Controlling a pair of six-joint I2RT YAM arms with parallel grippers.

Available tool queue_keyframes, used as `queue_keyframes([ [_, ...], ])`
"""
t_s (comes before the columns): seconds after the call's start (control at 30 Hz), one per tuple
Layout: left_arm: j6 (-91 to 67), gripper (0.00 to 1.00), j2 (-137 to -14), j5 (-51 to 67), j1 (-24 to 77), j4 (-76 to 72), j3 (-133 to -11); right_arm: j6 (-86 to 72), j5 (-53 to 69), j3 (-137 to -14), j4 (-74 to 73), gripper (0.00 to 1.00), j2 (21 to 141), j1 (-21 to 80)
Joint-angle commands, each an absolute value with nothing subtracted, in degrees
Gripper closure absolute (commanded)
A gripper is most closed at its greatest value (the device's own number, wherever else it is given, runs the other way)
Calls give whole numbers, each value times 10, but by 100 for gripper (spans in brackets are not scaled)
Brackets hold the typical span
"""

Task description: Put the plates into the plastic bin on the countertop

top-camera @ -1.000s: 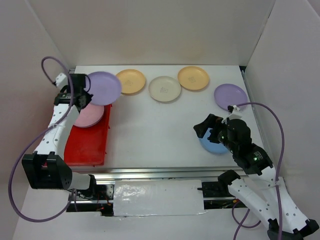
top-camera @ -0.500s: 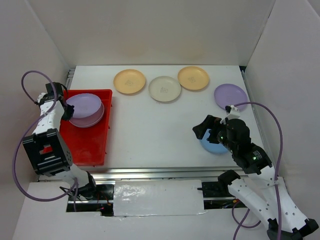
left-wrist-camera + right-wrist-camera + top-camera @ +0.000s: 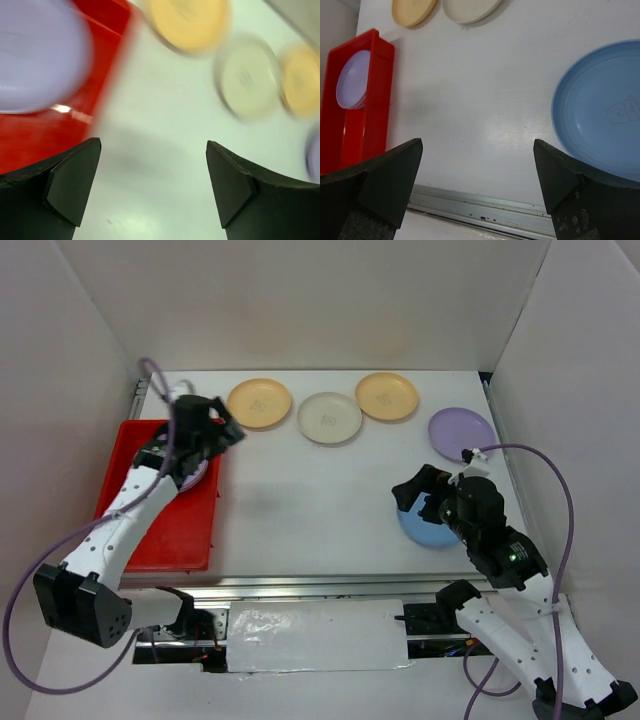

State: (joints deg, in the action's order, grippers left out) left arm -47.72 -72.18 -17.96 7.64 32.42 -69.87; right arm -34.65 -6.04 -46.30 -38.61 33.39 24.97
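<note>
The red plastic bin (image 3: 165, 530) lies at the left of the white countertop (image 3: 310, 500), with a purple plate (image 3: 352, 80) in its far end. My left gripper (image 3: 222, 430) hangs open and empty over the bin's right wall; its blurred wrist view shows the purple plate (image 3: 40, 55) at the upper left. Along the back lie an orange-yellow plate (image 3: 259, 402), a cream plate (image 3: 329, 417), another orange-yellow plate (image 3: 386, 396) and a purple plate (image 3: 461, 432). My right gripper (image 3: 412, 490) is open above the left edge of a blue plate (image 3: 600, 115).
A metal rail (image 3: 485, 207) runs along the countertop's near edge, on the near side of my right fingertips. White walls enclose the back and both sides. A purple cable (image 3: 545, 480) loops over the right arm.
The left gripper has let the purple plate go into the bin, opened wide and swung right, from the bin's left side to over its right wall. The right arm has barely moved.
</note>
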Motion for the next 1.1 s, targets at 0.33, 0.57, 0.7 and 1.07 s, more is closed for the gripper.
queue_keyframes([
  [0.33,-400,1,-1155,-89,518,187,-960,-411,-229,-570,-481,0,256,239],
  [0.57,-427,1,-1307,-42,532,174,-1089,-379,-214,-577,-504,0,247,238],
  [0.7,-427,7,-1360,-56,539,204,-1136,-368,-194,-573,-499,0,247,237],
  [1.07,-412,87,-1400,-138,574,263,-1180,-358,-167,-564,-489,0,244,237],
])
